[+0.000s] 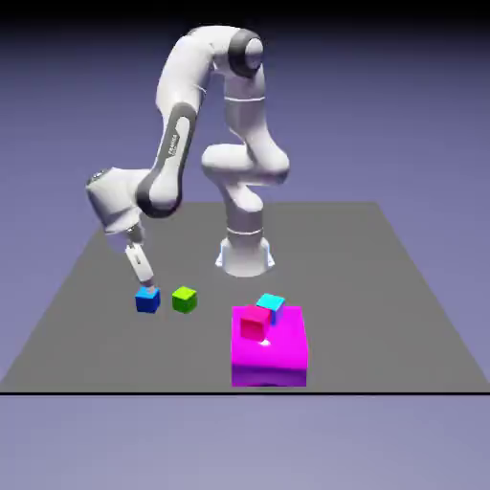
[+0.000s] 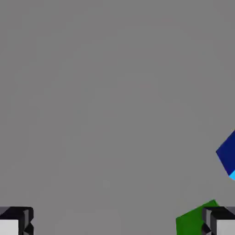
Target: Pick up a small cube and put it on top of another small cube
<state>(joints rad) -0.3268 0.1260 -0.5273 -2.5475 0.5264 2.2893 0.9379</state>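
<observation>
The small deep-blue cube [image 1: 146, 300] sat on the worktop [image 1: 86, 325] toward the exterior view's left, nearer the front edge than the back, with the green cube [image 1: 185, 300] just beside it and a gap between them. In the hand view only a corner of the blue cube [image 2: 228, 156] showed at the right border, and part of the green cube [image 2: 195, 221] lay by the right fingertip; bare worktop filled the space between the fingertips. The pincer [image 1: 144, 278] hung just above the blue cube, released, its jaws spread wide with nothing in them. The step in hand looked like the approach for the grasp, not yet lined up. The next move would call for shifting the pincer until the blue cube sat centred between the jaws, then descending and clenching. A large magenta block [image 1: 270, 349] carrying a red cube [image 1: 255, 323] and a cyan cube [image 1: 272, 304] stood well apart near the front edge.
</observation>
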